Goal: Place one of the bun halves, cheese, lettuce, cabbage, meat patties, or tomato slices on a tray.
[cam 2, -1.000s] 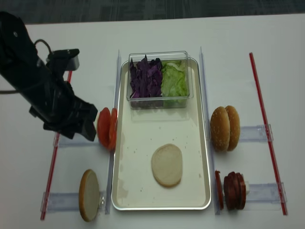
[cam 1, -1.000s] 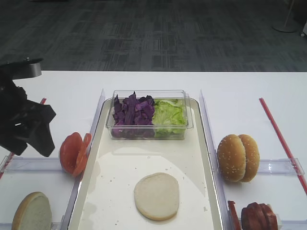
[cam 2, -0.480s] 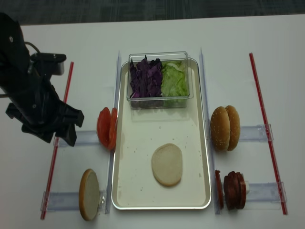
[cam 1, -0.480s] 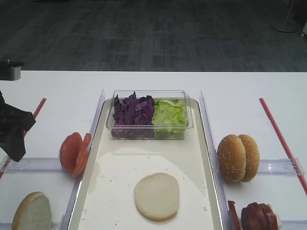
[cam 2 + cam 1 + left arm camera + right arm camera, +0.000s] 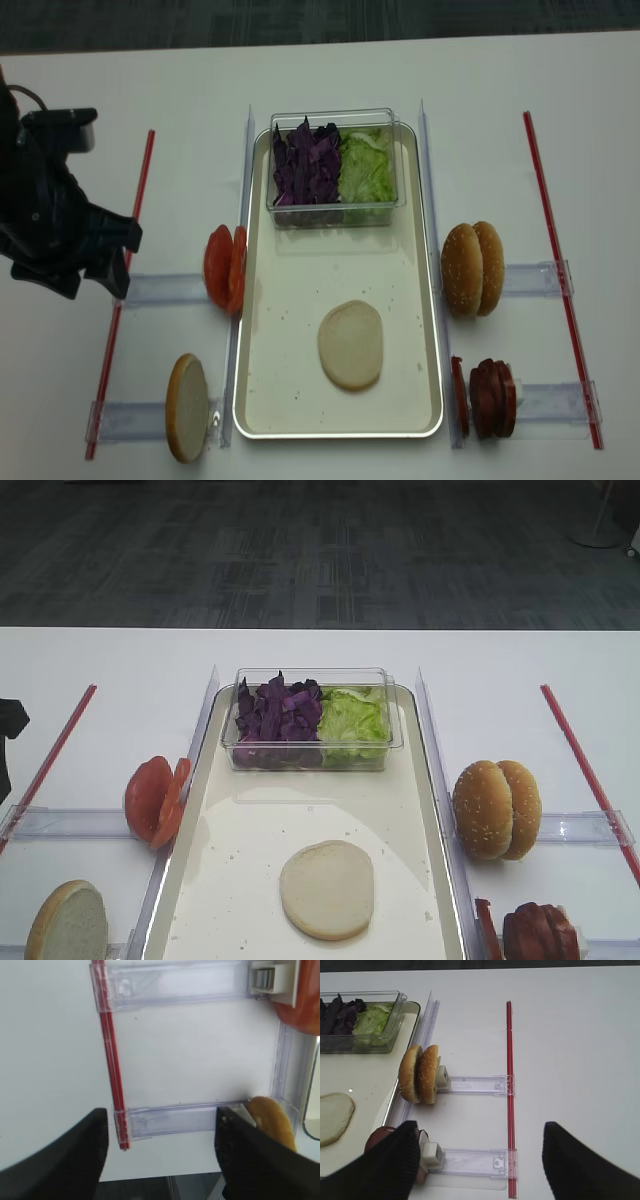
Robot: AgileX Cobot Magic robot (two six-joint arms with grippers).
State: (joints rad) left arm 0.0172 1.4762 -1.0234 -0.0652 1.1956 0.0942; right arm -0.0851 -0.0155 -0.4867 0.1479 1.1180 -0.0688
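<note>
Bun half (image 5: pixel 350 345) was seen flat on the tray (image 5: pixel 300 420). Left gripper (image 5: pixel 160 1157), left of the tray, was spread and empty. A return pass risked clipping the tomato slices (image 5: pixel 224 268).

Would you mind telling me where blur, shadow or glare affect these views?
Left wrist view: the left tool fingers are dark, soft blurs, the table sharp. Right wrist view: the right tool fingers are equally soft. Front high view: a curved shadow crosses the tray around the bun half. Overhead view: even light, slightly soft.
</note>
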